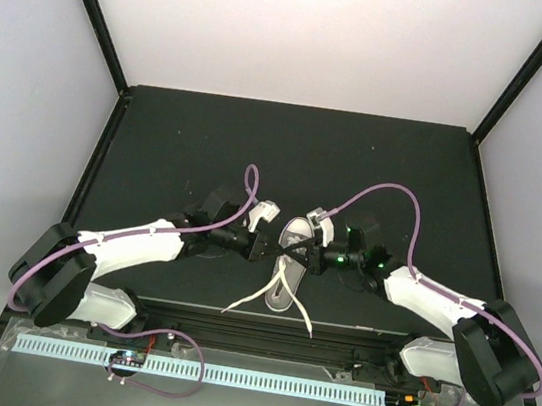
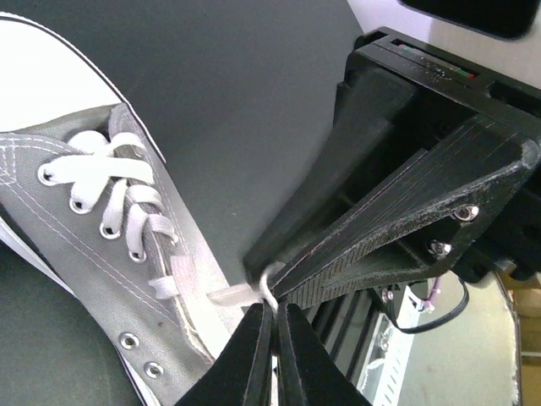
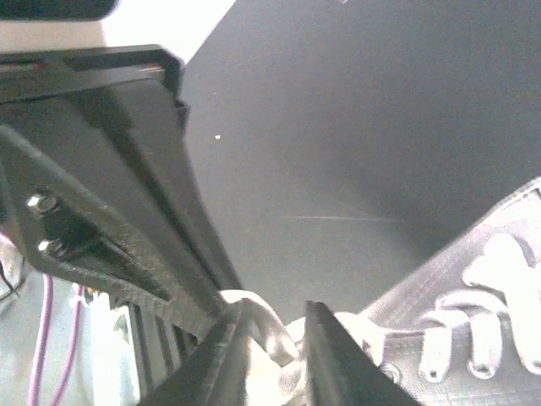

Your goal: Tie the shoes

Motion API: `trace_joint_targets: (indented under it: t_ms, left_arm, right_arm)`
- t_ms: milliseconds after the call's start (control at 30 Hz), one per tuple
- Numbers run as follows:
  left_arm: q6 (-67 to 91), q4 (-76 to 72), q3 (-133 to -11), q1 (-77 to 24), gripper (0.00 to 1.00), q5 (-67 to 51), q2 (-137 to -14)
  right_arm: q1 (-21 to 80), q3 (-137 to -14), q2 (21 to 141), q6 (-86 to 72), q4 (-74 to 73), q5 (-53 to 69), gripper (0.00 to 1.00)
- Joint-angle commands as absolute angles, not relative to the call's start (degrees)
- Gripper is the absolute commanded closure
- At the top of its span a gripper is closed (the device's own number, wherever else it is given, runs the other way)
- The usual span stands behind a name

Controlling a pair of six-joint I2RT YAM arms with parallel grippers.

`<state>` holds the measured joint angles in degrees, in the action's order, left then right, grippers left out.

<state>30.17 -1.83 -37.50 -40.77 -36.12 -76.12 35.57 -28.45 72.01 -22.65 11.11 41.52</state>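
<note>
The grey canvas sneaker (image 1: 289,266) with white sole and toe cap lies mid-table, its white laces (image 1: 249,299) trailing toward the near edge. Both grippers meet over its tongue end. My left gripper (image 1: 277,252) is shut on a white lace strand (image 2: 267,286) beside the shoe's collar (image 2: 127,254); its fingertips (image 2: 254,338) press together in the left wrist view. My right gripper (image 1: 305,258) stands slightly open, with a loop of lace (image 3: 272,326) between its fingers (image 3: 325,347) next to the shoe's eyelets (image 3: 473,338). The right gripper's fingers (image 2: 397,211) take up the right part of the left wrist view.
The black table mat (image 1: 288,155) has white walls on three sides. A black rail (image 1: 263,328) runs along the near edge, with a perforated white strip (image 1: 227,374) and purple cables (image 1: 169,350) below it. The arm bases stand at the lower left (image 1: 54,274) and lower right (image 1: 492,355).
</note>
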Motion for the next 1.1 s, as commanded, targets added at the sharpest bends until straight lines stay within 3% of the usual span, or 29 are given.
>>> trace_joint_targets:
  t_ms: [0,33,100,200,533,833,1067]
  left_arm:
    - [30.45,-3.22,-37.99,-39.89,0.99,-32.77,-75.34]
    - [30.41,-3.25,-37.85,-39.89,0.98,-32.77,-75.25]
    - [30.3,-3.19,-37.64,-39.83,0.99,-32.71,-75.0]
    - [29.91,-3.08,-37.45,-39.85,0.98,-32.71,-74.67]
    - [28.96,-2.55,-37.4,-39.73,0.98,-34.03,-74.36]
    - [29.07,-3.13,-37.35,-39.75,0.98,-34.2,-74.42]
    - [29.37,-4.06,-37.35,-39.73,0.98,-34.57,-74.62]
  right_arm:
    - [35.94,-30.08,68.87,-20.07,7.5,40.53,0.57]
    - [35.89,-30.21,67.55,-19.56,5.4,39.23,0.42]
    - [35.92,-29.84,64.41,-19.23,1.84,37.01,0.26]
    - [36.41,-26.51,58.6,-21.25,-0.54,34.64,0.23]
    - [44.5,-10.17,52.47,-33.55,9.96,28.58,0.42]
    - [45.75,-7.78,56.18,-34.27,14.45,31.08,0.46]
    - [45.71,-9.12,61.7,-33.59,17.75,31.76,0.61]
